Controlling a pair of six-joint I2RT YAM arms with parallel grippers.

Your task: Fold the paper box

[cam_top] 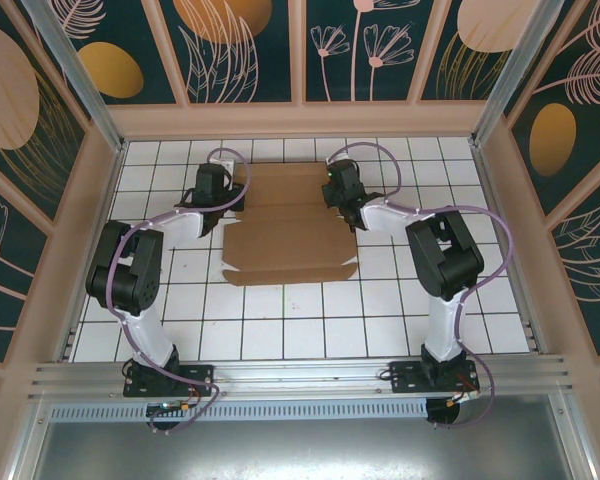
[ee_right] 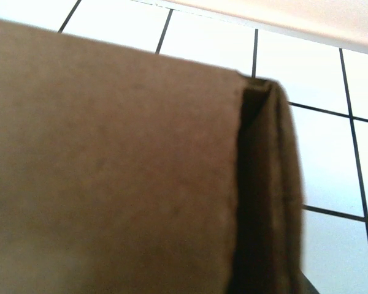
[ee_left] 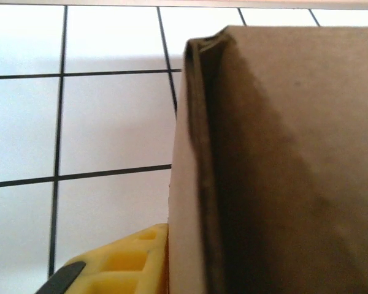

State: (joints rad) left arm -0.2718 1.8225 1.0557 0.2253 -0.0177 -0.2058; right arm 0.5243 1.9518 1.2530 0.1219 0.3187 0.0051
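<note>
The paper box lies partly folded on the white tiled floor, its far panels raised between the two arms. My left gripper is at the box's far left edge. In the left wrist view one yellow finger presses against a doubled side flap of the paper box; the other finger is hidden behind the cardboard. My right gripper is at the far right edge. In the right wrist view the paper box and its folded side flap cover the fingers.
The tiled floor is walled by a wooden frame at the back and on both sides. Purple cables loop over each arm. A metal rail carries the arm bases at the near edge.
</note>
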